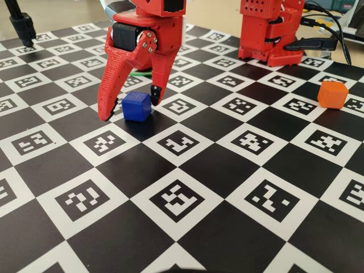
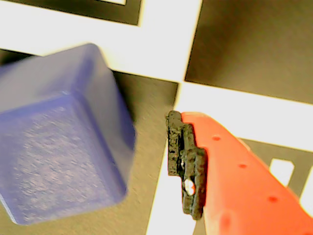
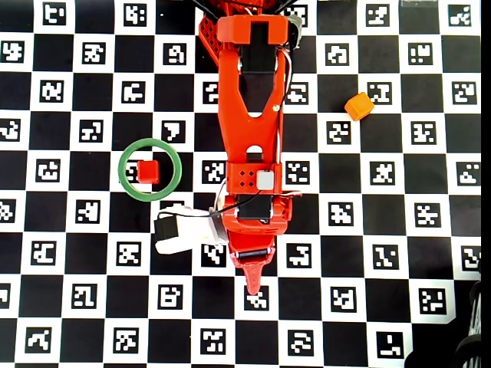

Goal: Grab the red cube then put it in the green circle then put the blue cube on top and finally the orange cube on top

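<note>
A black-and-white checkerboard table [image 1: 227, 170] printed with square marker codes fills every view. The red arm [image 3: 249, 115] reaches down over it, and its gripper [image 1: 132, 106] stands with the jaws spread wide around the blue cube [image 1: 136, 106], fingertips down at the board on either side. In the wrist view the blue cube [image 2: 58, 137] sits apart from the black pad of one finger [image 2: 186, 166], a strip of board showing between them, so nothing is clamped. In the overhead view the blue cube is hidden beneath the arm. The green circle [image 3: 123, 180] lies to the left of the arm in that view, with the red cube [image 3: 148, 171] inside the ring. The orange cube [image 3: 358, 106] rests well apart on the arm's other side, and in the fixed view [image 1: 332, 94] it sits far right of the blue cube
</note>
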Controlling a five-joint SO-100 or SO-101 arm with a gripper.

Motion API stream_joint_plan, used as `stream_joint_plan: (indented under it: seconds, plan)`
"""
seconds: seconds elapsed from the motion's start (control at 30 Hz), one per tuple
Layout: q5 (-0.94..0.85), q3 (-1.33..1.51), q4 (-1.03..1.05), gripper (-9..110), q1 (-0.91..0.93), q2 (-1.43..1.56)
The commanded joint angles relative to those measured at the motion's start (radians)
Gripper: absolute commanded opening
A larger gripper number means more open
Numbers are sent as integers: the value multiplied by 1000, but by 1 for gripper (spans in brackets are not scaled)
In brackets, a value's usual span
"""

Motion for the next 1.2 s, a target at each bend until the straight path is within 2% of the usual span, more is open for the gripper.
stream_joint_plan:
  seconds: [0.0,1.17]
  plan:
    - [-40,-52,-15,52,12,15]
    - [-304,-77,-57,52,26,-5]
